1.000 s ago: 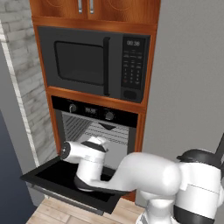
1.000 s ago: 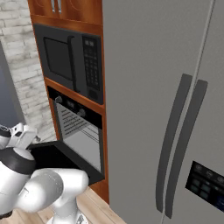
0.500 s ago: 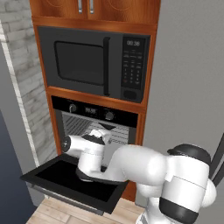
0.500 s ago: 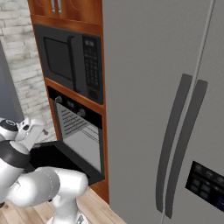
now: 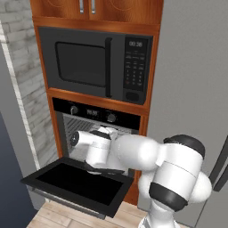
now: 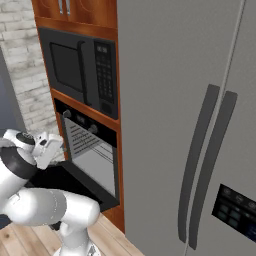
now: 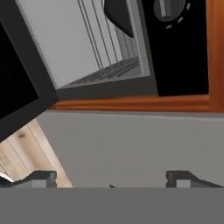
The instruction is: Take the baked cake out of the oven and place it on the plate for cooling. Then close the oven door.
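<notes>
The black oven [image 5: 103,116] stands with its oven door [image 5: 75,180] folded down flat. My gripper [image 7: 111,179] hangs just above the door at the mouth of the cavity, open, with its two fingertips [image 7: 41,177] far apart and nothing between them. In the right base view the gripper [image 6: 56,145] points toward the wire racks [image 6: 85,142]. The rolled hand view takes in the oven racks [image 7: 109,65], one knob [image 7: 168,8] and a corner of the black door [image 7: 13,83]. The cake and the plate are out of view; my arm hides much of the cavity in the left base view.
A dark microwave [image 5: 93,64] sits right above the oven in the wood cabinet. A tall grey fridge [image 6: 200,125] stands close on the right. The lowered door juts out over the wooden floor [image 5: 58,213]. A brick wall [image 5: 22,89] lies to the left.
My hand has edged up and a little closer to the oven opening, while the elbow rose. The fingers stayed wide apart.
</notes>
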### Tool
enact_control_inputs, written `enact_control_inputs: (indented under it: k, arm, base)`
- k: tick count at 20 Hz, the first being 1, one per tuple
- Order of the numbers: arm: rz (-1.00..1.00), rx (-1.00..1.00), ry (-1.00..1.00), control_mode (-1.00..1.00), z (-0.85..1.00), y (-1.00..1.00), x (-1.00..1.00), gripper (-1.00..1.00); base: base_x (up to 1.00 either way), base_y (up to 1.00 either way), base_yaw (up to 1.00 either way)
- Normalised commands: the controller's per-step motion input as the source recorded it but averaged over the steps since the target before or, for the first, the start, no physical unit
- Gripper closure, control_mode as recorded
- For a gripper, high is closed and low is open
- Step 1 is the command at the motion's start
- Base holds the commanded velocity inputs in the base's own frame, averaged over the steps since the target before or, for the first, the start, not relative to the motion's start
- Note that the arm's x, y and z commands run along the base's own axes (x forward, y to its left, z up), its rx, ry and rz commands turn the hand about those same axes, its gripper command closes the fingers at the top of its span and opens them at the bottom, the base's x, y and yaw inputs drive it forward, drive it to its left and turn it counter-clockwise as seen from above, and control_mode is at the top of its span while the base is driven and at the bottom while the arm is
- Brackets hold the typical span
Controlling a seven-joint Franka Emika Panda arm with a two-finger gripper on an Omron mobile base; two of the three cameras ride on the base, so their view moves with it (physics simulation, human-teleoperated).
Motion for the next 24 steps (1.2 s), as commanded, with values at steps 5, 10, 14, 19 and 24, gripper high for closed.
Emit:
enact_control_inputs:
  k: [5, 10, 14, 19, 24]
  arm:
    - [0.0, 0.0, -0.02, -1.0, -0.2, 0.0, 0.5, -1.0]
    - [0.0, 0.0, -0.03, -1.0, -0.3, 0.0, 0.53, -1.0]
    - [0.0, -0.02, -0.06, -1.0, -0.46, 0.01, 0.37, -1.0]
    - [0.0, -0.04, -0.1, -1.0, -0.46, 0.09, 0.32, -1.0]
    - [0.0, 0.0, -0.06, -1.0, -0.15, 0.01, 0.39, -1.0]
  base:
    - [0.0, 0.0, 0.0]
    - [0.0, 0.0, 0.0]
    - [0.0, 0.0, 0.0]
    - [0.0, 0.0, 0.0]
    - [0.0, 0.0, 0.0]
